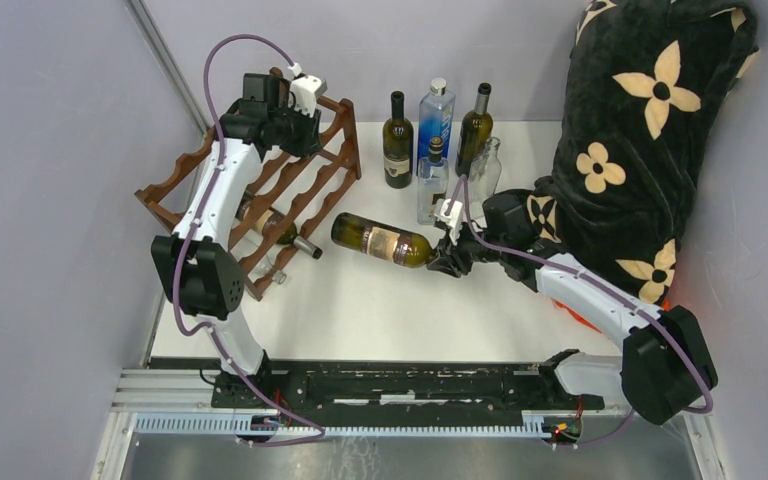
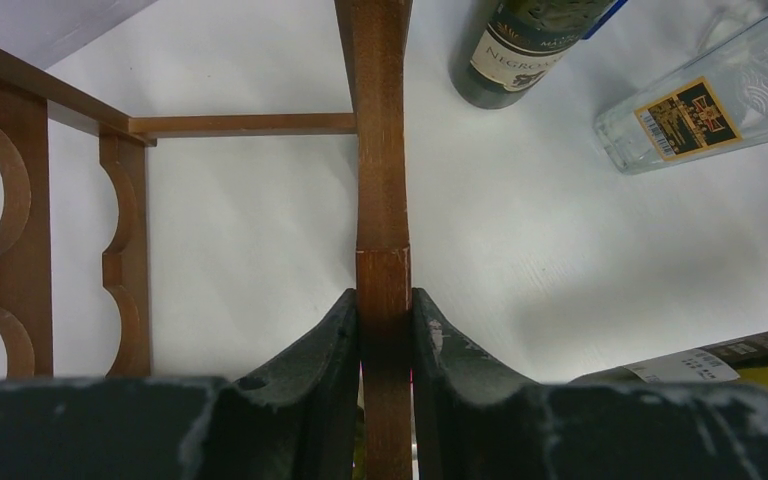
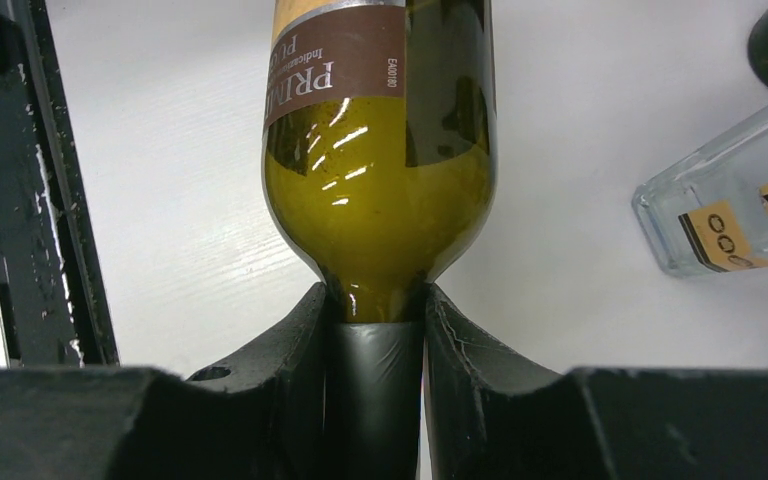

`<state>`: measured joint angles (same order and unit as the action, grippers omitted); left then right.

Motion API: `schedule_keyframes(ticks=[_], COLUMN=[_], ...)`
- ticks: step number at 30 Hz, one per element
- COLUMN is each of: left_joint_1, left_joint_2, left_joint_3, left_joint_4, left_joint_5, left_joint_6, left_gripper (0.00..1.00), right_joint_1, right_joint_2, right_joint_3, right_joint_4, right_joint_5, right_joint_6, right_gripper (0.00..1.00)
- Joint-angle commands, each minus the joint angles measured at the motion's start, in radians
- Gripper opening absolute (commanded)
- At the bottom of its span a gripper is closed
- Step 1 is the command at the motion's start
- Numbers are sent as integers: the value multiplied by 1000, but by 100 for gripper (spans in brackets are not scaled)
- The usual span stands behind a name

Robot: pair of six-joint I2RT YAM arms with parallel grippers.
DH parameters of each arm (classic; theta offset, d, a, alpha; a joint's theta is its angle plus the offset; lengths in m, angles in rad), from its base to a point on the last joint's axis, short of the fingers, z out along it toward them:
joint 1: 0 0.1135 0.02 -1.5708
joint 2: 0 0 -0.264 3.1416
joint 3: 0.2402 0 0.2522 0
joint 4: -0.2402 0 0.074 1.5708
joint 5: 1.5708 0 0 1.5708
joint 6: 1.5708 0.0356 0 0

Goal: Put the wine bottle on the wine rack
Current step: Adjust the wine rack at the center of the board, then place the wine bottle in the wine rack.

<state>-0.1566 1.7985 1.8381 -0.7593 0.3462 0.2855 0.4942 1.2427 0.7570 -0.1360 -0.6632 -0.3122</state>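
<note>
Left gripper [image 2: 384, 300] is up at the far end of the wine rack [image 1: 335, 160], and on the left wrist view I see both fingers [image 2: 310, 350] pressed flat against one upright wooden bar [image 2: 381, 150], one on each side. So the left jaws are clamped on the rack itself.

Over on the right, the right gripper [image 3: 375, 330] has the wine bottle [image 1: 380, 240] by the neck. Its jaws are closed around the dark foil, just below the shoulder of the green glass.

The bottle is on its side in the middle of the white table [image 1: 380, 310], base pointing toward the rack and neck toward the right arm. I cannot tell whether it rests on the table or hangs just above it. It is near the rack's right corner but not touching it.

A second bottle [image 1: 280, 232] lies in the rack, neck sticking out toward the table. Behind stand a dark bottle [image 1: 397, 145], a blue one [image 1: 436, 120] and a green one [image 1: 474, 135], close together. A black flowered blanket [image 1: 650, 120] is heaped on the right.
</note>
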Motion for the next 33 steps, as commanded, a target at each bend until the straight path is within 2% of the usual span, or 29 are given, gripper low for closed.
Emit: schedule_keyframes(ticks=[1, 4, 7, 10, 15, 17, 25, 33], left_joint_1=[-11, -11, -11, -11, -10, -9, -9, -9], left_joint_2=[-71, -99, -127, -172, -260, -296, -493, -610], left_joint_3=[-32, -60, -81, -108, -116, -116, -250, -343], left_joint_4=[47, 99, 144, 193, 276, 299, 408, 378], left_joint_5=[65, 69, 46, -7, -119, -159, -213, -270], left_joint_6=[-8, -54, -101, -140, -206, -233, -271, -227], left_gripper=[31, 36, 46, 60, 91, 95, 100, 100], right_joint_1=[52, 90, 126, 155, 171, 178, 203, 216], right_joint_2=[15, 53, 89, 133, 219, 257, 394, 488], right_joint_3=[1, -16, -28, -22, 29, 62, 186, 263], right_joint_4=[241, 303, 385, 455, 529, 541, 567, 575], right_joint_5=[61, 115, 163, 206, 254, 266, 297, 273], right_joint_6=[99, 177, 249, 307, 389, 401, 439, 467], right_gripper=[0, 0, 0, 0, 0, 0, 0, 0])
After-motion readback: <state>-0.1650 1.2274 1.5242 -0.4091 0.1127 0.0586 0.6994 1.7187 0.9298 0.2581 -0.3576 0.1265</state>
